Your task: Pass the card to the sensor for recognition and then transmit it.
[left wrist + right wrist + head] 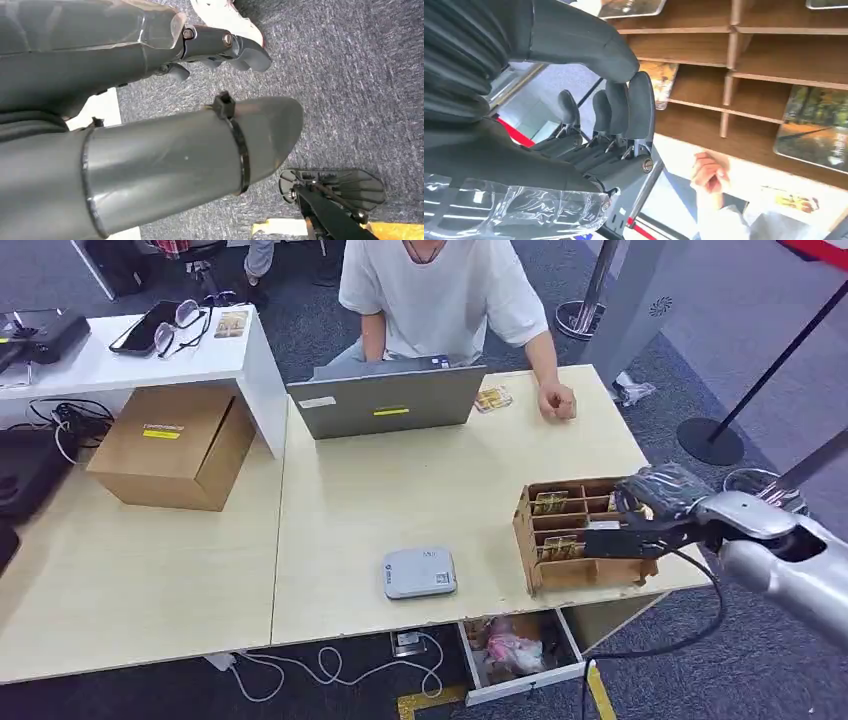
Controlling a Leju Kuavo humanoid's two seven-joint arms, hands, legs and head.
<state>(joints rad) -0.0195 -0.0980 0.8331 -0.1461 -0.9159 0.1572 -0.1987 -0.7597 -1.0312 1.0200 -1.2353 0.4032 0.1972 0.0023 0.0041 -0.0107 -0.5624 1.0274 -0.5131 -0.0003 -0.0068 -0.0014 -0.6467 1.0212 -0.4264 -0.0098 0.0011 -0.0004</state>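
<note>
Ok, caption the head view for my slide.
Right hand reaches at the wooden card rack beside the grey sensor, while a seated person works behind a laptop.

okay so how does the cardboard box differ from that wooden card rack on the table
The cardboard box is closed and solid-sided, with a yellow label on top; the wooden card rack is open and split into compartments, several holding cards. The box sits on the left part of the table with nothing at it; the rack stands near the right edge, with the right hand at it. Both are brown and rest on the table.
</note>
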